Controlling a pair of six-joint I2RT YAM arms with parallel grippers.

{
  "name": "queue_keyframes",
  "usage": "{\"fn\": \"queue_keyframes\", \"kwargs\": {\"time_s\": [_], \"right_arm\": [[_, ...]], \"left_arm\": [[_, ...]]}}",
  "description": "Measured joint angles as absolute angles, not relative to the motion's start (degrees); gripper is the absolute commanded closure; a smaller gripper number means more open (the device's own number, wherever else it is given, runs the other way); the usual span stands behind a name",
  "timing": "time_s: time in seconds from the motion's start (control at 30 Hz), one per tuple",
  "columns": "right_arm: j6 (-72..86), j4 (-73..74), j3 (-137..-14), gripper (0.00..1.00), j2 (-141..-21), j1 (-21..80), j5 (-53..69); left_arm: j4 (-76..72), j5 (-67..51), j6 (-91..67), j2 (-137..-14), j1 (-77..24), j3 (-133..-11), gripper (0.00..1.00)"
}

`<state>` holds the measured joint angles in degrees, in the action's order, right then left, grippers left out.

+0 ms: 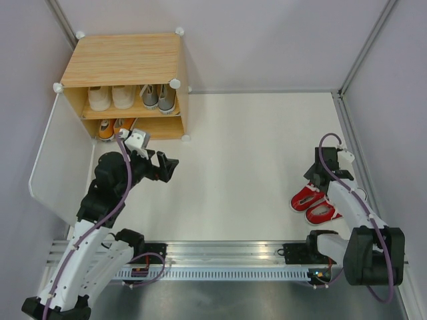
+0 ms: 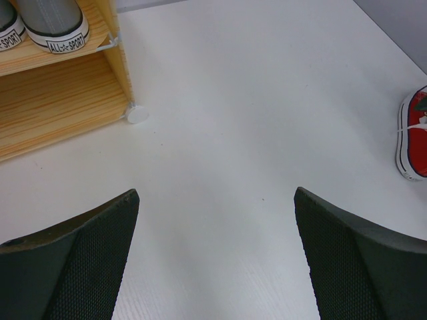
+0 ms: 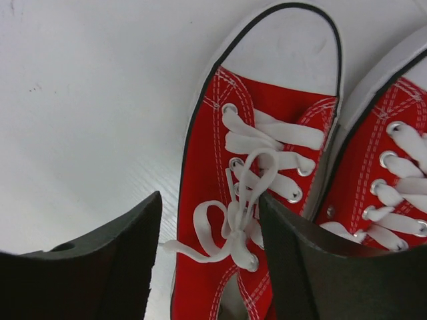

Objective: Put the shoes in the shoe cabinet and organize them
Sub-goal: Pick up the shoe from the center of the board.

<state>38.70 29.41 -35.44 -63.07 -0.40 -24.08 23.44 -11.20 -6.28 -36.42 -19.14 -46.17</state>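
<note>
Fingers (image 3: 87, 273) spread, the right gripper (image 3: 210, 213) straddles a red shoe (image 3: 203, 153) at near right, pinching due next; the left gripper (image 2: 215, 200) hangs spread too.

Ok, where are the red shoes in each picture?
Top external: the pair of red canvas sneakers lies at the middle right.
Left wrist: one sneaker peeks in at the right edge.
Right wrist: both sneakers fill the middle and right, up close.
Shared landmark: the white tabletop beneath them in every view.

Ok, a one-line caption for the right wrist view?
Open right gripper poised over one red sneaker, its mate alongside on the white table.
</note>
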Motion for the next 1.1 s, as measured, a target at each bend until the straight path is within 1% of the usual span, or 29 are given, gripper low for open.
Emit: {"fn": "queue_keyframes", "kwargs": {"time_s": [0.07, 0.1, 0.13, 0.17, 0.2, 0.23, 0.27, 0.37, 0.67, 0.77, 0.9, 1.1], "right_arm": [[38.5, 27.4, -34.8, 0.45, -64.5, -1.1, -21.8], [38.4, 26.6, -34.3, 0.51, -64.8, -1.3, -20.8], [38.2, 25.8, -33.7, 0.61, -65.0, -1.4, -19.9], [37.9, 25.3, -33.1, 0.67, -65.0, -1.4, -19.2], [37.7, 24.8, -32.5, 0.85, -65.0, -1.4, -18.4], [37.3, 24.4, -32.0, 0.95, -65.0, -1.4, -17.6], [37.3, 24.0, -31.7, 0.99, -65.0, -1.4, -16.6], [37.1, 24.0, -31.6, 0.99, -63.8, -1.5, -14.8], [34.9, 26.8, -32.1, 0.99, -54.2, -1.3, -6.9], [34.6, 27.7, -33.7, 0.99, -53.2, 0.0, -5.1], [34.7, 28.3, -36.2, 0.99, -53.6, 6.0, -3.8], [37.3, 28.2, -42.6, 0.99, -58.9, 20.0, -3.8]], "left_arm": [[23.4, -11.3, -6.3, -36.3, -19.3, -46.0, 0.00], [23.4, -11.4, -6.3, -36.3, -19.4, -45.9, 0.00], [23.4, -11.5, -6.3, -36.2, -19.4, -45.9, 0.00], [23.4, -11.6, -6.3, -36.2, -19.4, -45.8, 0.00], [23.4, -11.6, -6.3, -36.0, -19.4, -45.7, 0.00], [23.4, -11.7, -6.3, -36.0, -19.4, -45.7, 0.00], [23.4, -11.7, -6.3, -35.9, -19.4, -45.7, 0.00], [23.4, -11.7, -6.3, -35.5, -19.4, -45.5, 0.00], [23.0, -11.7, -6.3, -34.4, -19.4, -45.2, 0.00], [22.9, -11.6, -6.3, -33.9, -19.4, -44.9, 0.00], [22.7, -11.0, -6.3, -33.5, -19.4, -44.8, 0.00], [22.6, -10.3, -6.3, -33.4, -19.4, -44.6, 0.00]]}}
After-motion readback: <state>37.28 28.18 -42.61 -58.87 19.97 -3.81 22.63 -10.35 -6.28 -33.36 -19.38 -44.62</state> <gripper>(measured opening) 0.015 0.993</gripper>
